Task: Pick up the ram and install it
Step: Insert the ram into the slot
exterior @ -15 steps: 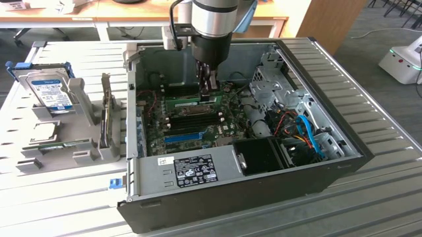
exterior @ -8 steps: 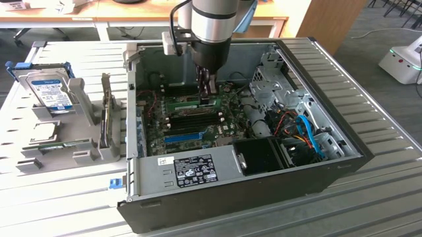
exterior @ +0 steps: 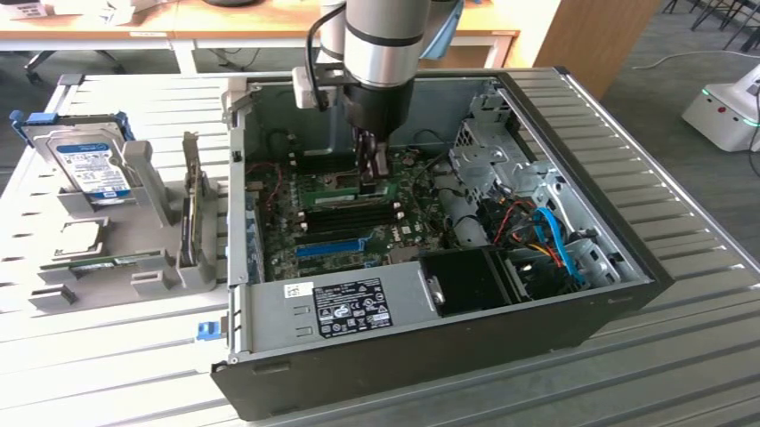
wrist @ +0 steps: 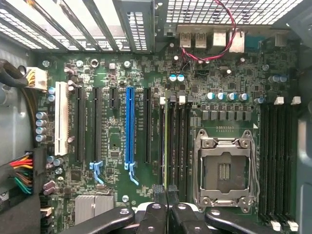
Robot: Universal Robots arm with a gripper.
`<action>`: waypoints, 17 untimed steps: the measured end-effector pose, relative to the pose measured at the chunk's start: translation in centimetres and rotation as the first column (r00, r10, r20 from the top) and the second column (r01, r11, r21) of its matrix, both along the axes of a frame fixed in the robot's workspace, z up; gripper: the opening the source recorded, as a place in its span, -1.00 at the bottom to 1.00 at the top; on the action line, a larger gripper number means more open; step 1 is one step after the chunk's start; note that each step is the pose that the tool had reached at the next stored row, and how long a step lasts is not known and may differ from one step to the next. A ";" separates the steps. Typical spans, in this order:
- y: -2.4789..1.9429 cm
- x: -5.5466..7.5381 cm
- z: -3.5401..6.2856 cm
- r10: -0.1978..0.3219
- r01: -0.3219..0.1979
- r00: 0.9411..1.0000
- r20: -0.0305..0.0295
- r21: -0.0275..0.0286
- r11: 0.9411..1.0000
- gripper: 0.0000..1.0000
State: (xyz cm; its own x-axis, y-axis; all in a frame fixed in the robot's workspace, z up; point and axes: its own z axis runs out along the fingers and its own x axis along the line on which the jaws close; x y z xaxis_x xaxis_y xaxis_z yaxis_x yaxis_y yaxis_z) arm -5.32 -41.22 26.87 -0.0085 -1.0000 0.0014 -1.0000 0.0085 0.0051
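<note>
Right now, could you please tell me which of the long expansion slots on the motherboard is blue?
The single blue slot, flanked by black slots; apart from one white slot, all the others are black.

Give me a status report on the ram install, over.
Gripper jaws shut on the long, thin green circuit-board ram stick. Stick edge-on at the black memory slots beside the silver processor socket. Nothing across the slots.

A ribbed, pale grey tabletop point(exterior: 665, 356) lies under even indoor light. Behind it stand light wooden desks point(exterior: 238, 22) and a wooden panel point(exterior: 594, 36). Grey carpeted floor point(exterior: 677, 71) spreads at the exterior view's right.
</note>
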 end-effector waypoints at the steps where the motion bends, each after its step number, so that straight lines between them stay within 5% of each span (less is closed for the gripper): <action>1: 0.00 0.0 -0.08 0.000 0.000 1.000 0.000 0.000 1.000 -0.76; 17: 0.00 0.0 -0.95 0.000 0.000 1.000 0.000 0.000 1.000 -0.76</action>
State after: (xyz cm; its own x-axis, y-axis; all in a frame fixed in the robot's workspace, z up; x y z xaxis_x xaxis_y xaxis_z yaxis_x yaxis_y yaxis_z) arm -5.32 -41.22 25.92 -0.0085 -1.0000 0.0015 -1.0000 0.0085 0.0051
